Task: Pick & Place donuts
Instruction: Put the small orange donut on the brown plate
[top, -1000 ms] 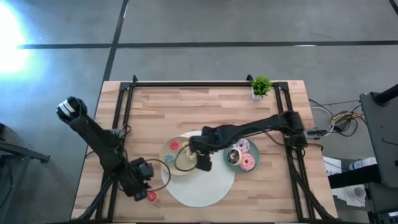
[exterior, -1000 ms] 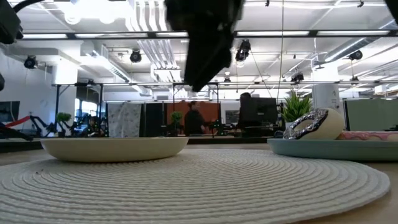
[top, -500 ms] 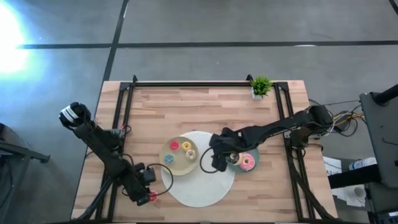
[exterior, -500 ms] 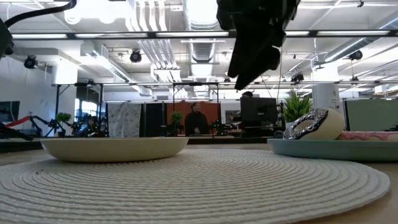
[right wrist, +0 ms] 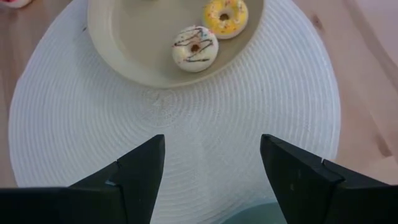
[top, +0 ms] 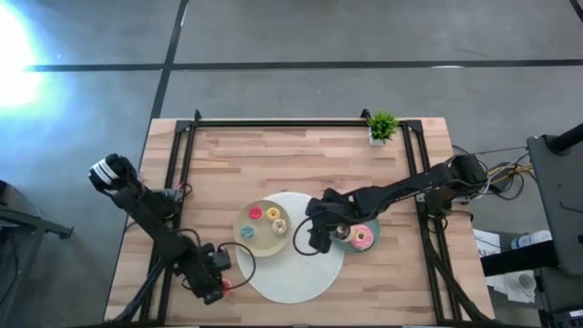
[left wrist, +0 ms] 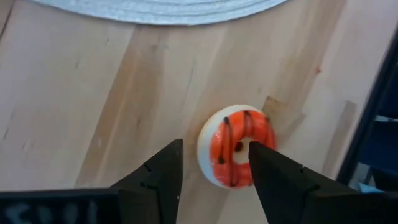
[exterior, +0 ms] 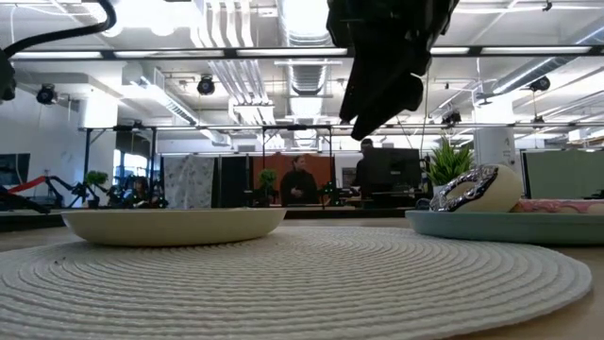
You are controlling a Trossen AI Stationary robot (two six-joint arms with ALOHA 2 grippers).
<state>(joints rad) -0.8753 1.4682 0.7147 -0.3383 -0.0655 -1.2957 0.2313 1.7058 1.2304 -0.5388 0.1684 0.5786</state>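
Observation:
My left gripper [left wrist: 214, 149] [top: 212, 283] is open near the table's near left corner. Its fingers stand on either side of an orange mini donut [left wrist: 239, 148] that lies flat on the wood; I see no touch. My right gripper [right wrist: 211, 140] [top: 319, 239] is open and empty. It hangs above the white mat [top: 293, 271], between the two plates. The beige plate [top: 239, 220] holds red [top: 256, 213], yellow [right wrist: 225, 15], white [right wrist: 195, 48] and blue [top: 248, 232] donuts. The teal plate [exterior: 510, 227] holds a pink [top: 363, 239] and a chocolate donut [top: 342, 230].
A small potted plant [top: 382, 126] stands at the far right of the table. Black frame rails [top: 180, 173] run along the left, far and right sides. Bare wood lies between the plates and the far edge. People stand in the room beyond the table [exterior: 300, 181].
My right gripper has moved from over the beige plate toward the table's right and now hangs over the mat, uncovering the yellow and white donuts. My left gripper has moved toward the near edge, down over the orange donut.

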